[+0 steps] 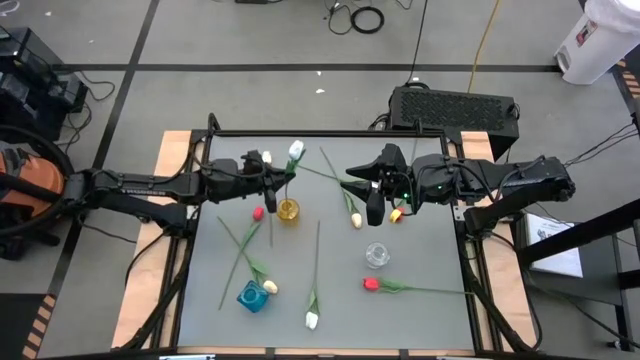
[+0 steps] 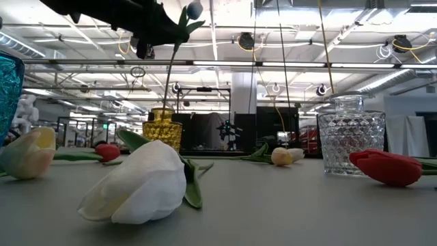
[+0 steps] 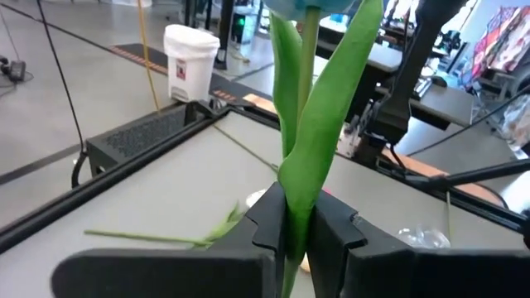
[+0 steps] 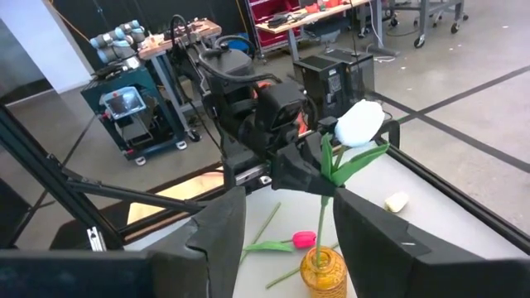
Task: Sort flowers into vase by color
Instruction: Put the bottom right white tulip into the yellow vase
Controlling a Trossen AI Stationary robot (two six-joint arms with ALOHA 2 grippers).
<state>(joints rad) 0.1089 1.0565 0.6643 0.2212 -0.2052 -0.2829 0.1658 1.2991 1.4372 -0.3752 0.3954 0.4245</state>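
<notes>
While left jaws [image 1: 283, 180] pinch a white tulip [image 1: 296, 151], its stem enters the yellow vase [image 1: 288, 211].

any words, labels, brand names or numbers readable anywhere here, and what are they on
None can be read.
White bin beyond the table: no legible print.
Papers beside the table: print too small to read.
Yellow vase, clear vase and blue vase: no labels show.
Left gripper, shut on the white tulip, and right gripper: no markings legible.
</notes>
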